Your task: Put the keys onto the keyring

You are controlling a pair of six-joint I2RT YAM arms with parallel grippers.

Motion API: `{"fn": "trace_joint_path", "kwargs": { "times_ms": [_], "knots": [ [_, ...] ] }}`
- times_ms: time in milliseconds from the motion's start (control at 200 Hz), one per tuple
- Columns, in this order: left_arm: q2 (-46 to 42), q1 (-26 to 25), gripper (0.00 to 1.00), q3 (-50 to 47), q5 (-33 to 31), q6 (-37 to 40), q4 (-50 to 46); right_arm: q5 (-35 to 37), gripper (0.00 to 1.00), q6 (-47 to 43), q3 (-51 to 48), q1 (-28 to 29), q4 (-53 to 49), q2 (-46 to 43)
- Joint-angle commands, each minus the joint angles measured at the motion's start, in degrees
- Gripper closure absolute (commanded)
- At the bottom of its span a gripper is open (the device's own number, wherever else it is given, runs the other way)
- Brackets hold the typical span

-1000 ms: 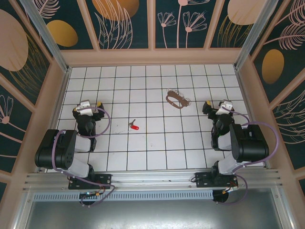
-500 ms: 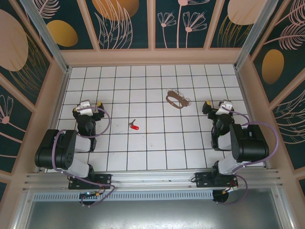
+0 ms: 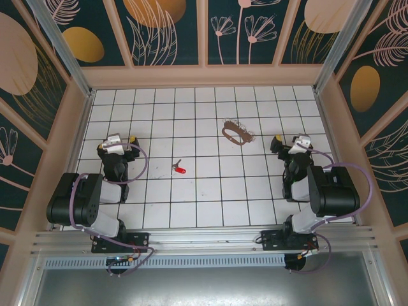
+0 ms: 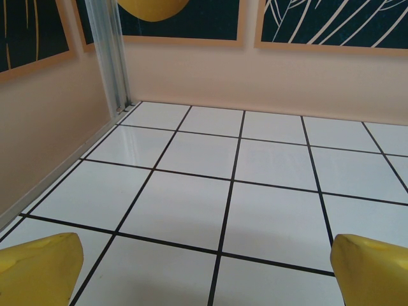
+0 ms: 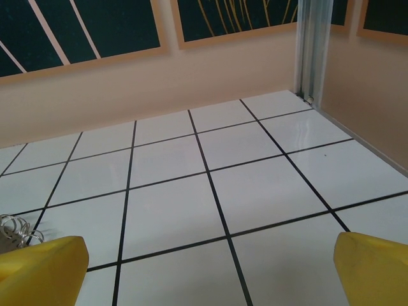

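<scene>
From above, I see the key (image 3: 180, 168) lying flat on the tiled floor (image 3: 210, 197), left of centre and at about 4 o'clock from the left gripper (image 3: 118, 140), well apart from it. Its red head is plain. The blade is a thin sliver pointing to roughly 1 o'clock, too small for me to read any detail.

The keyring (image 3: 234, 133) lies at about 2 o'clock from the key, several tiles off, and at about 9 o'clock from the right gripper (image 3: 290, 141). I can make out its brown oval. The wire rings on its 3 o'clock end are only a faint tangle from above.

On the right wrist camera those wire rings (image 5: 14, 228) peek in at the left edge, partly cut off by the frame and by one yellow fingertip (image 5: 41, 268). The oval itself is out of frame there.

Both grippers stand spread wide with nothing between their fingers. In each wrist view the yellow tips sit in the bottom corners, clipped by the frame. From above, the wrist cameras cover most of the fingers.
</scene>
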Motion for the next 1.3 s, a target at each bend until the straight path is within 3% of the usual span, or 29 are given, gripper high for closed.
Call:
{"fn": "trace_joint_path", "kwargs": {
  "times_ms": [0,90,210,430,581,676,786,946,1291],
  "knots": [
    [-1.94,0.37,0.01,1.63,0.25,-0.29,-1.2,1.7,0.01,0.68,-2.14,0.19,2.74,-3.91],
    [-6.07,0.4,0.01,5.98,-2.23,-1.32,-13.61,5.19,0.01,-0.11,-1.61,1.6,-4.63,-11.3],
    [-11.36,0.29,0.01,8.2,-5.68,-4.83,-22.14,11.87,0.01,5.71,3.96,1.8,-25.05,-21.31],
    [-20.79,-0.85,0.01,13.43,-3.21,-16.68,-40.33,6.62,0.01,8.52,15.64,3.84,-48.5,-26.48],
    [-20.4,-2.06,0.01,19.27,10.64,-27.23,-50.09,-2.58,0.01,9.16,27.29,6.02,-61.5,-19.63],
    [-18.36,-5.11,0.01,21.78,20.36,-27.84,-51.97,-7.82,0.01,6.59,34.81,9.23,-67.74,-11.45],
    [-19.33,-11.53,0.01,22.02,21.48,-27.94,-51.81,-10.1,0.01,3.76,45.45,12.15,-76.57,0.31],
    [-19.92,-18.19,0.01,22.15,22.15,-29.54,-53.1,-11.41,0.04,1.67,55.09,14.48,-80.37,11.25],
    [-19.02,-22.57,0.01,18.53,25.05,-28.39,-48.92,-12.48,0.2,-4.94,78.93,15.44,-98.42,29.97]
  ]
}}
